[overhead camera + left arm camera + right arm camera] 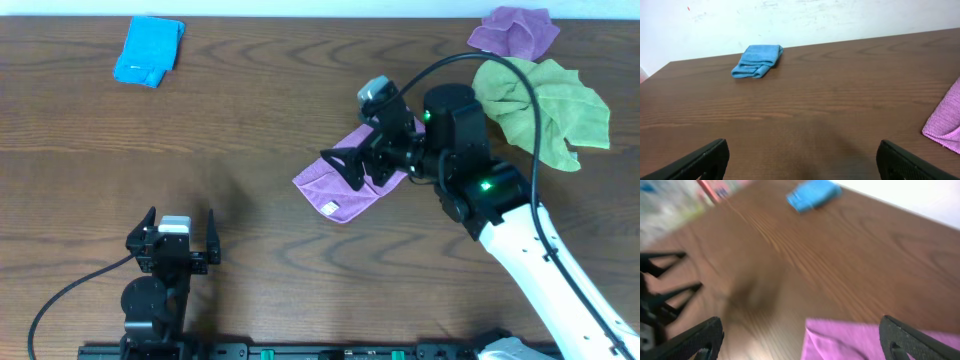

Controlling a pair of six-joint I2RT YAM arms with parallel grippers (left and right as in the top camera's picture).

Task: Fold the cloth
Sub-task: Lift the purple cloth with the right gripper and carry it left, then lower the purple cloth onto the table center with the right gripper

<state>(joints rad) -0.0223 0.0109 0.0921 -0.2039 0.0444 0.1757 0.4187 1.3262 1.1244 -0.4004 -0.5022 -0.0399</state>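
Cloth [332, 192] right of centre; folded towel [148, 50] far left; bunched rag [515, 32], crumpled towel [555, 105] far right.

from above we saw the cloth [325, 190] lying flat and askew on the brown table [250, 130], a small white tag [328, 208] near its lower corner. the right gripper [343, 170] hung over its middle, fingers parted. the left gripper [181, 225] sat well apart near the front edge, parted too. a blue cloth [150, 50], a green towel [545, 105] and a bunched purple cloth [515, 30] lay along the far side.
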